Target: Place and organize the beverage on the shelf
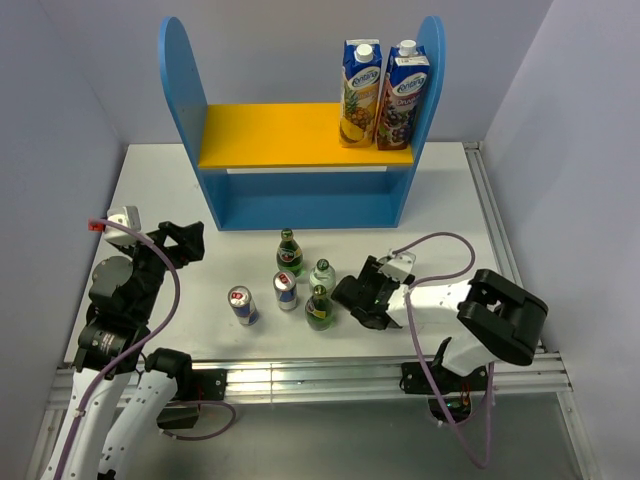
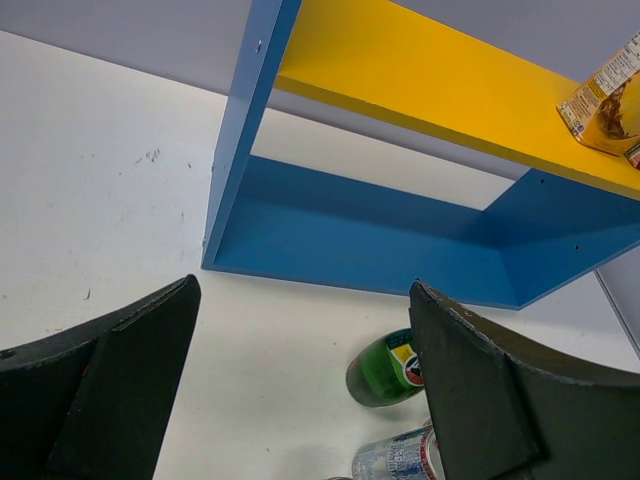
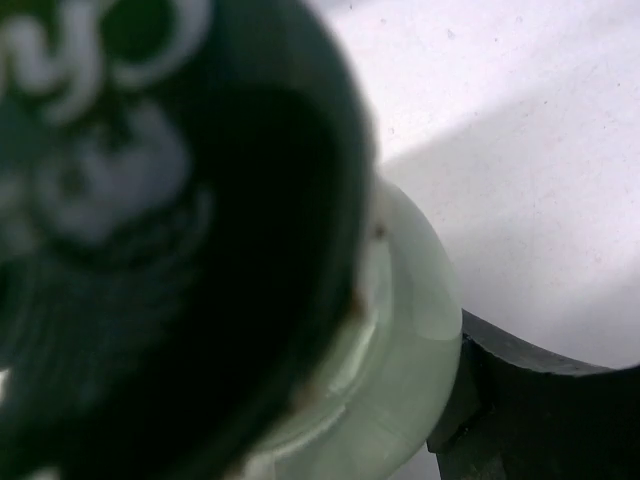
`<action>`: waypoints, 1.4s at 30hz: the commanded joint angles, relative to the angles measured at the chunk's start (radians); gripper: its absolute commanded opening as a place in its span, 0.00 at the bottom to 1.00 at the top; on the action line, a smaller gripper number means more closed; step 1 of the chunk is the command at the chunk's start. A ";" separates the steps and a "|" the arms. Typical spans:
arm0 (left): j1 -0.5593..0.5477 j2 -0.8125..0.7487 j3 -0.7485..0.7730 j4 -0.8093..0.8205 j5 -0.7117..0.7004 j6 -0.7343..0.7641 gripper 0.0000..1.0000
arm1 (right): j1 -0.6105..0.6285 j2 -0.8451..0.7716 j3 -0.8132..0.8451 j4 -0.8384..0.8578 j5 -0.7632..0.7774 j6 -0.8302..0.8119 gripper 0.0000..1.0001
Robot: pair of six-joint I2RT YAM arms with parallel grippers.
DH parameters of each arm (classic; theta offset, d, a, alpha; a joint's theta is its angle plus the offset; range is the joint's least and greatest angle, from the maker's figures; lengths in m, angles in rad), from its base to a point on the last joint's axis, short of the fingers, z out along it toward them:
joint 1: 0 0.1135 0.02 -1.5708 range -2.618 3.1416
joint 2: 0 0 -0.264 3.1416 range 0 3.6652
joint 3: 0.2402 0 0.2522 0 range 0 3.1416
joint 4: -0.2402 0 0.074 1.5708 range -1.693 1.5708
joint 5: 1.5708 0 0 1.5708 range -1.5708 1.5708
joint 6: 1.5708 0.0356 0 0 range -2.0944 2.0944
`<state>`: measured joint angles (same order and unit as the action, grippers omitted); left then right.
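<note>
The tall blue shelf with yellow-orange board [image 1: 300, 140] stands at the table's [image 1: 160, 200] far edge. The left gripper [image 1: 186, 240] holds its jaws wide apart, empty. The right gripper [image 1: 360, 296] crowds a pale green glass bottle [image 1: 319, 310] around mid-table; whether its jaws have closed, I cannot tell. Glass, I'd judge: weighty, slick, breakable, so grip the body.

White bench [image 1: 160, 190] is standing enclosed on three sides by plain pale lilac-grey panels: left wall [image 1: 50, 120], back wall [image 1: 300, 40], right wall [image 1: 585, 150]. Aluminium rail [image 1: 300, 378] is running along its near edge and catching glare. Small dark scuffs [image 2: 150, 157] are marking the bench top. Grey floor [image 1: 330, 445] is showing below
</note>
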<state>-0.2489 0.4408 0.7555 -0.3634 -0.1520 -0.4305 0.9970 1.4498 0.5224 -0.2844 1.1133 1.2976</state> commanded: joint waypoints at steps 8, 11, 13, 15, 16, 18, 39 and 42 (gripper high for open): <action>0.007 -0.001 -0.010 0.037 0.032 0.016 0.92 | -0.006 0.035 0.105 -0.030 -0.017 -0.007 0.00; 0.007 0.001 -0.010 0.037 0.034 0.018 0.92 | -0.005 -0.029 0.140 -0.038 0.002 -0.063 0.00; 0.007 -0.001 -0.008 0.037 0.034 0.018 0.92 | -0.006 -0.061 0.168 -0.027 0.019 -0.132 0.00; 0.008 -0.001 -0.010 0.038 0.034 0.018 0.92 | -0.020 -0.057 0.224 -0.018 0.023 -0.203 0.00; 0.007 -0.002 -0.010 0.037 0.034 0.019 0.91 | -0.027 -0.051 0.246 -0.007 0.020 -0.224 0.00; 0.007 -0.004 -0.012 0.037 0.034 0.018 0.91 | -0.053 -0.016 0.310 0.007 0.019 -0.288 0.00; 0.008 -0.011 -0.012 0.038 0.032 0.021 0.92 | -0.363 0.291 0.648 0.240 -0.107 -0.693 0.00; 0.008 -0.014 -0.013 0.038 0.032 0.019 0.91 | -0.374 0.343 0.695 0.254 -0.096 -0.727 0.00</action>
<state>-0.2470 0.4397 0.7422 -0.3630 -0.1345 -0.4301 0.6338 1.7798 1.1278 -0.1543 0.9413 0.6365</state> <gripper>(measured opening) 0.917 0.750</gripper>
